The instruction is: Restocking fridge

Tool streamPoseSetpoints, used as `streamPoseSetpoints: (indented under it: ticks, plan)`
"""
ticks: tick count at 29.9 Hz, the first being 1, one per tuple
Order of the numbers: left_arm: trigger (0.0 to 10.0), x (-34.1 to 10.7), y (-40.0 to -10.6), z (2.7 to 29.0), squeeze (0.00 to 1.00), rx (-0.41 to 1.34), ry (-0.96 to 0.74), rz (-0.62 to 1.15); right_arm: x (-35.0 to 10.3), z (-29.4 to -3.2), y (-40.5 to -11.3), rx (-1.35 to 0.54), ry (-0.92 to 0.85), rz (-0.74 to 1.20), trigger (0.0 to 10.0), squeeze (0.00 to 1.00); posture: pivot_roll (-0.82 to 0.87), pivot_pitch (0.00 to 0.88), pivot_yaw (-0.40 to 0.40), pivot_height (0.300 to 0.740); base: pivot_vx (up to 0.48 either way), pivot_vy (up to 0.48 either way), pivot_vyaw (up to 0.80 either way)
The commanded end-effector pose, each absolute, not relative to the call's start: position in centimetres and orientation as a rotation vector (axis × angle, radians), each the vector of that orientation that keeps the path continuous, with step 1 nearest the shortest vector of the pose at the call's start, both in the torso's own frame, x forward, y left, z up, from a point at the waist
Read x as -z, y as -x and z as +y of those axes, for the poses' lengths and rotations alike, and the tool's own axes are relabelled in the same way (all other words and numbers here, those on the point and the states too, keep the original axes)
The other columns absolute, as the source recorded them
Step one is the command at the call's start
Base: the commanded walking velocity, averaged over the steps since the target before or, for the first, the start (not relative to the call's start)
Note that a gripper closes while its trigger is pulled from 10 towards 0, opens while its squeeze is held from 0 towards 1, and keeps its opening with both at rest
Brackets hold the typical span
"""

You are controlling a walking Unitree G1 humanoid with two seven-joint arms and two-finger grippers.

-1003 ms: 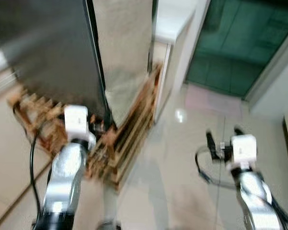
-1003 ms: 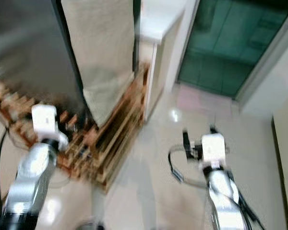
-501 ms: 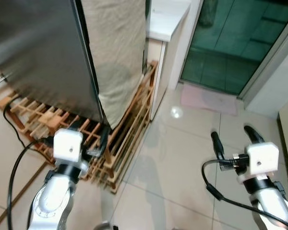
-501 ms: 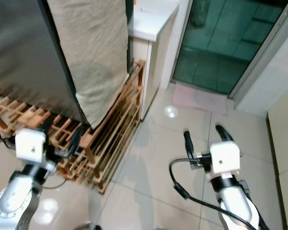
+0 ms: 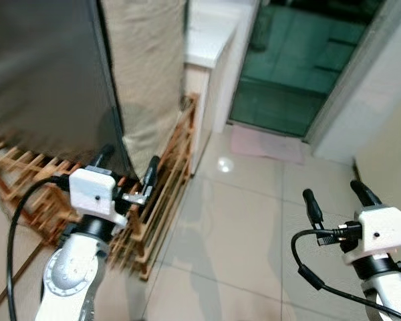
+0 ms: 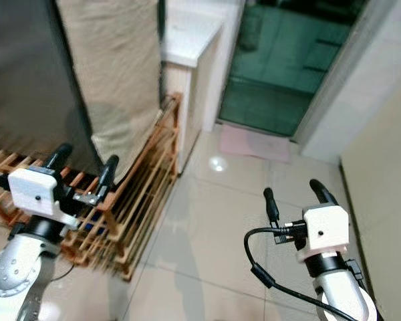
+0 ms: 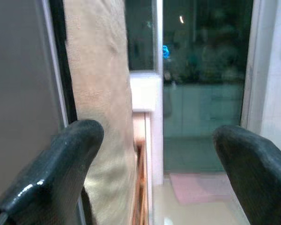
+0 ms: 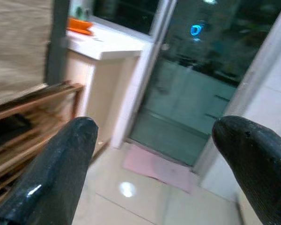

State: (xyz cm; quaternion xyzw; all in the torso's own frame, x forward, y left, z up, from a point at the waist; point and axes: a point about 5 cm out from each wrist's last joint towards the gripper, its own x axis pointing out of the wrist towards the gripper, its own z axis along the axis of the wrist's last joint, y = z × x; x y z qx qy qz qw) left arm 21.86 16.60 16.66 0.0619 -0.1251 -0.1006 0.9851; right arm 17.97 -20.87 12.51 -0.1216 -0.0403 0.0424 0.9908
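Grey fridge (image 5: 40, 73), beige cloth (image 5: 147, 73) draped

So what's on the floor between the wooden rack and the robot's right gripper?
Just bare shiny floor tiles between the wooden rack and the right gripper, seen from the right eye view.

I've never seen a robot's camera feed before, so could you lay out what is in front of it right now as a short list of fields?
Setting: tiled floor beside a tall dark fridge
On the fridge's side: beige cloth hanging down
Under and beside the fridge: wooden slatted rack
Further back: white counter, pink mat before a glass door
Left gripper: open, empty, raised near the rack
Right gripper: open, empty, over the floor
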Motion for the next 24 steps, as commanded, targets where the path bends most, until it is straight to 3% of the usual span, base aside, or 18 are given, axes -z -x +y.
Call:
streamPoseSetpoints:
  ticks: [1, 10, 22, 24]
  plan:
    - [10.0, -16.1, -21.8, 16.4, 0.00, 0.195, -0.095, -0.235, -12.7, -20.9, -18.8, -0.080, 0.257, -0.087, 10.0, 0.00, -0.07, 0.000, -0.061, 0.740, 0.405, 0.255, 0.00]
    - [10.0, -15.1, -22.4, 16.8, 0.00, 0.131, -0.094, -0.208, -13.0, -21.0, -18.1, -0.091, 0.271, -0.089, 10.0, 0.00, -0.06, 0.000, -0.072, 0.740, 0.344, 0.317, 0.00]
    - [10.0, -16.4, -25.4, 14.8, 0.00, 0.206, -0.101, -0.165, -13.4, -20.5, -19.1, -0.104, 0.260, -0.117, 10.0, 0.00, -0.07, 0.000, -0.048, 0.740, 0.000, 0.000, 0.00]
    - [10.0, -16.8, -25.9, 14.3, 0.00, 0.217, -0.079, -0.165, -13.0, -20.4, -20.4, -0.097, 0.253, -0.109, 10.0, 0.00, -0.08, 0.000, -0.043, 0.740, 0.000, 0.000, 0.00]
